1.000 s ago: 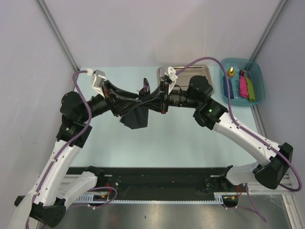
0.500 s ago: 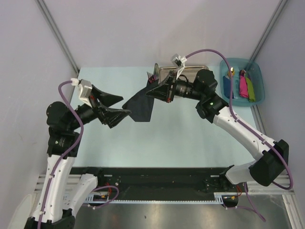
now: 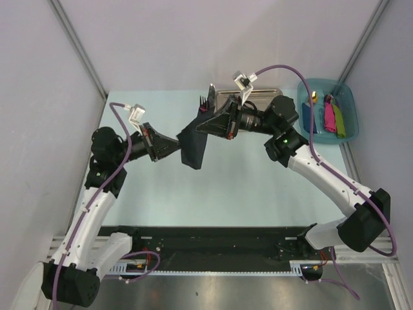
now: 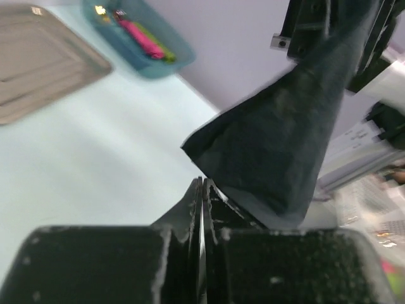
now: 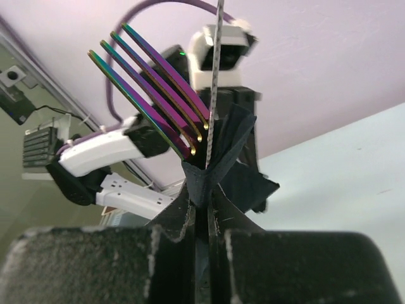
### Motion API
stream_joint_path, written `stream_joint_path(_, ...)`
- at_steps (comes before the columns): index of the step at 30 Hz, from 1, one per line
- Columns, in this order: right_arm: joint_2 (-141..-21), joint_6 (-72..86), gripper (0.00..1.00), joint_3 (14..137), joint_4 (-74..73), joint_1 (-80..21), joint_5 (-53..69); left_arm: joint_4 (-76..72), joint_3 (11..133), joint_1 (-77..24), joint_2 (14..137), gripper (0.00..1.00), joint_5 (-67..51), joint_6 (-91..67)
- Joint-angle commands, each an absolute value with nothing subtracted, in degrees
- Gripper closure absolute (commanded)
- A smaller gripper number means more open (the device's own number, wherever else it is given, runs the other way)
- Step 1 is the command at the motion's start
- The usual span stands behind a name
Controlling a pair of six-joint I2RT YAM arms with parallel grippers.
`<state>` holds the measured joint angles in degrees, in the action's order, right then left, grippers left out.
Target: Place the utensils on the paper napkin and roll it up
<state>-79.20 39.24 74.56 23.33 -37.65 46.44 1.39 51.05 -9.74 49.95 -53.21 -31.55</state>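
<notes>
The left end effector (image 3: 173, 147) has swung back in and closed at the edge of the paper napkin (image 3: 193, 147); I cannot tell if it pinches paper. Left of the steel tray (image 3: 261, 97), the right end effector (image 5: 201, 190) is clamped on the napkin, above the surface. The fork (image 5: 158, 85) stands in the fold, with its long axis across the fingers and its tines pointing out beyond them.

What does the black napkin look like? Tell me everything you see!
The paper napkin is thin, matte black paper, bunched into loose folds. It hangs in the air above the table. The right gripper pinches one end together with a fork whose shiny tines poke out. The left gripper, shut, is at its lower edge; whether it grips is unclear.
</notes>
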Motion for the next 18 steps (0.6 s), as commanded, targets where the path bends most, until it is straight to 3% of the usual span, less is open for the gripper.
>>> stream_joint_path(1, -77.5, 43.4, 1.00, 74.9, 30.2, -38.2, 48.3, -16.9, 46.2, -9.8, 51.9, 1.00, -59.3, -48.1)
stream_joint_path(3, -77.4, 42.4, 1.00, 75.1, 28.1, -38.4, 48.2, -22.3, 44.6, -9.7, 52.1, 0.93, -60.0, -51.8)
stream_joint_path(5, -77.2, 41.0, 1.00, 74.9, 26.4, -38.4, 47.4, -20.2, 45.2, -9.3, 50.5, 0.71, -59.1, -49.2)
stream_joint_path(8, -76.4, 37.5, 1.00, 74.9, 21.2, -38.0, 43.6, -10.4, 47.7, -7.9, 46.7, 0.55, -56.3, -41.5)
stream_joint_path(13, -76.6, 34.3, 1.00, 76.7, 11.3, -36.3, 35.7, 4.7, 49.9, 2.8, 42.5, 0.45, -52.9, -36.0)
stream_joint_path(18, -78.1, 28.3, 1.00, 80.1, -3.1, -37.4, 21.3, 13.8, 56.9, 0.5, 38.5, 0.29, -43.4, -15.9)
